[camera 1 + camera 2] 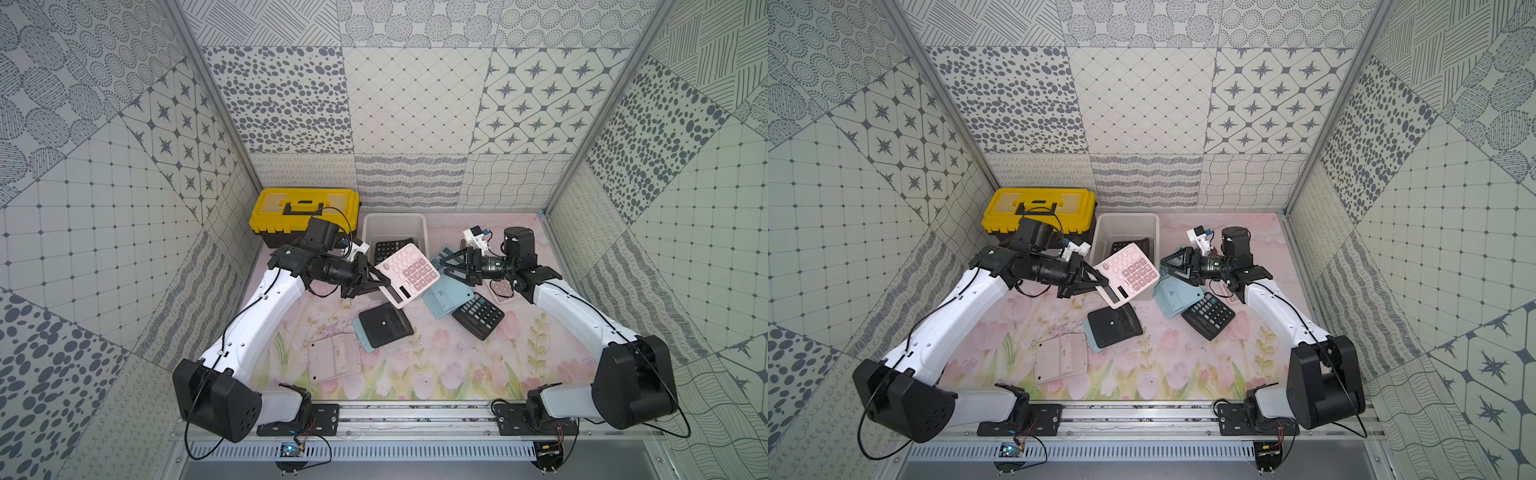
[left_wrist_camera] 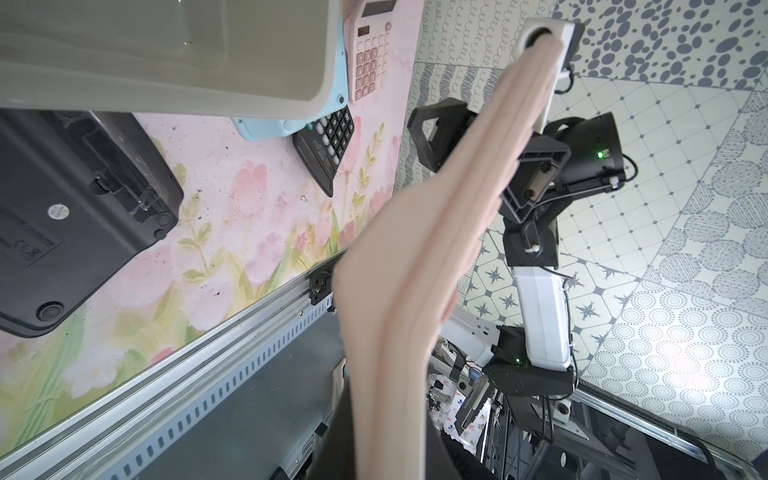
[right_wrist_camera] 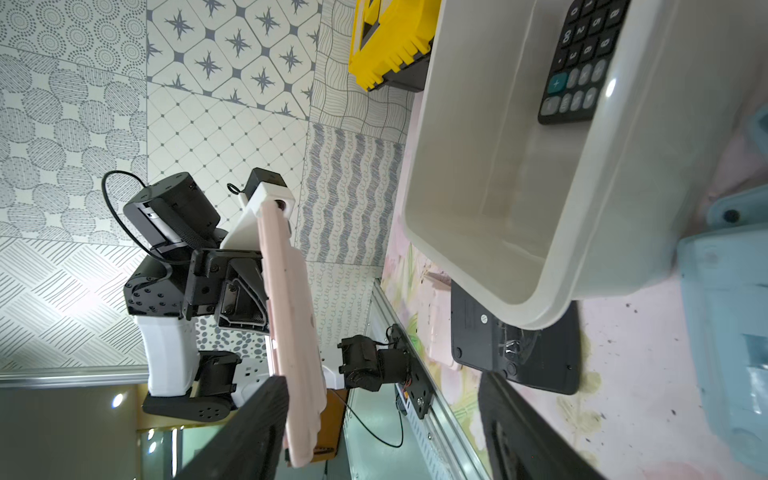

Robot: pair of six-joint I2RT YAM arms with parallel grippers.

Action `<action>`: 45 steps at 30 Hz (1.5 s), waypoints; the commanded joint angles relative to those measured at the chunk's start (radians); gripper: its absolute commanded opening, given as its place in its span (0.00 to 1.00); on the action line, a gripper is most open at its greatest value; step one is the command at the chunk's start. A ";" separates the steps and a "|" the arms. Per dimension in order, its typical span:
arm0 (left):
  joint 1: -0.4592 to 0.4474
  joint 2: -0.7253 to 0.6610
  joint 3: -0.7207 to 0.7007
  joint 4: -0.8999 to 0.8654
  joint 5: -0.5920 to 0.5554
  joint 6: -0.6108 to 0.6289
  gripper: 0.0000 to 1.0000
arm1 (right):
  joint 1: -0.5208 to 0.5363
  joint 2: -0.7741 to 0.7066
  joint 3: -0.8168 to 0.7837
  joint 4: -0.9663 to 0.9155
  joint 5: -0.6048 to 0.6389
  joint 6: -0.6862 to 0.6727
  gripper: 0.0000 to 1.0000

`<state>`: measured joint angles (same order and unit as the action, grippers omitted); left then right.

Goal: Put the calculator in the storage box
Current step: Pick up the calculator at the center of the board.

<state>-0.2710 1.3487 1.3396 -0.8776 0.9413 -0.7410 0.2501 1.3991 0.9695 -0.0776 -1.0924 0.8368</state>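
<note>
Nearest to the camera runs the metal rail (image 1: 415, 413) along the near edge of the table (image 1: 436, 374); both arms start from it. Farther in, the left gripper (image 1: 384, 283) is closed on an edge of the pink calculator (image 1: 409, 272) near its display; it holds it in the air, tilted, keys up, above the near end of the storage box (image 1: 394, 226), not yet inside. The box stands at the far edge of the table, just beside the yellow toolbox (image 1: 305, 208) in the far left corner. The right gripper (image 1: 445, 268) has its jaws wide apart, just beside the opposite side of the pink calculator; in the right wrist view one finger (image 3: 249, 436) is very near its corner, but I cannot tell if it touches.

I judge the calculator light and stiff, a thin flat plastic body. The smooth shell may slip or swing when pinched at one edge only; better to grip across the thin body, away from keys and display.

I count one storage box, one toolbox, two grippers and nine calculators:
- Three are black: the boxed black calculator (image 1: 392, 248), the keys-up black calculator (image 1: 478, 316) toward the right edge, and the face-down black calculator (image 1: 384, 325) in the middle.
- Three are pink: the held one, the small pink calculator (image 1: 501, 289) under the right arm, and the pale pink calculator (image 1: 334, 357) face down toward the near edge.
- Three are light blue: the covered blue calculator (image 1: 360, 337) under the face-down black one, and the two overlapping blue calculators (image 1: 444, 297) beside the box.

More could be hidden behind the right gripper.
</note>
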 commanded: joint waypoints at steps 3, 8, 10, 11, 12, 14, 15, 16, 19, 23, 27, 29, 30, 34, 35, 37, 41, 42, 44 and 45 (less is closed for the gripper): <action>0.012 0.012 -0.003 0.002 0.142 0.052 0.00 | 0.033 0.042 0.055 0.172 -0.112 0.084 0.75; 0.012 0.015 -0.004 -0.006 0.128 0.057 0.00 | 0.060 0.066 0.072 0.196 -0.118 0.098 0.73; 0.013 0.020 -0.009 -0.008 0.126 0.059 0.00 | 0.060 0.070 0.074 0.209 -0.116 0.108 0.72; 0.012 0.020 -0.011 -0.009 0.126 0.060 0.00 | 0.060 0.071 0.077 0.214 -0.114 0.110 0.71; 0.012 0.021 -0.014 -0.009 0.125 0.061 0.00 | 0.063 0.072 0.078 0.222 -0.117 0.114 0.71; 0.013 0.021 -0.013 -0.008 0.120 0.061 0.00 | 0.070 0.075 0.084 0.227 -0.123 0.116 0.71; 0.012 0.022 -0.015 -0.007 0.120 0.060 0.00 | 0.075 0.075 0.088 0.228 -0.126 0.115 0.71; 0.012 0.023 -0.014 -0.006 0.120 0.060 0.00 | 0.081 0.077 0.090 0.232 -0.130 0.114 0.70; 0.012 0.028 -0.011 -0.004 0.117 0.058 0.00 | 0.101 0.084 0.097 0.233 -0.138 0.111 0.67; 0.012 0.031 -0.007 -0.006 0.117 0.059 0.00 | 0.118 0.090 0.100 0.233 -0.146 0.107 0.61; 0.012 0.033 0.000 -0.025 0.104 0.072 0.00 | 0.128 0.090 0.099 0.237 -0.150 0.101 0.48; 0.013 0.038 0.007 -0.040 0.098 0.081 0.00 | 0.129 0.088 0.096 0.237 -0.150 0.097 0.38; 0.012 0.038 0.009 -0.042 0.097 0.083 0.00 | 0.128 0.086 0.092 0.237 -0.149 0.096 0.34; 0.012 0.044 0.015 -0.041 0.100 0.083 0.00 | 0.128 0.079 0.085 0.237 -0.155 0.091 0.25; 0.012 0.046 0.016 -0.043 0.103 0.085 0.00 | 0.129 0.078 0.084 0.234 -0.155 0.091 0.25; 0.014 0.050 0.018 -0.045 0.109 0.089 0.00 | 0.128 0.077 0.081 0.236 -0.156 0.091 0.19; 0.018 0.052 0.018 -0.044 0.109 0.089 0.04 | 0.128 0.070 0.077 0.236 -0.151 0.093 0.10; 0.021 0.050 0.018 -0.041 0.108 0.089 0.10 | 0.128 0.067 0.076 0.237 -0.147 0.091 0.07; 0.031 0.042 0.019 -0.041 0.098 0.086 0.25 | 0.128 0.061 0.074 0.237 -0.138 0.093 0.03; 0.038 0.035 0.020 -0.042 0.087 0.082 0.33 | 0.128 0.058 0.073 0.236 -0.127 0.093 0.02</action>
<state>-0.2604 1.3968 1.3434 -0.9112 1.0130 -0.6811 0.3748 1.4796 1.0405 0.1234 -1.2419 0.9386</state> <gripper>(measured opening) 0.271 0.180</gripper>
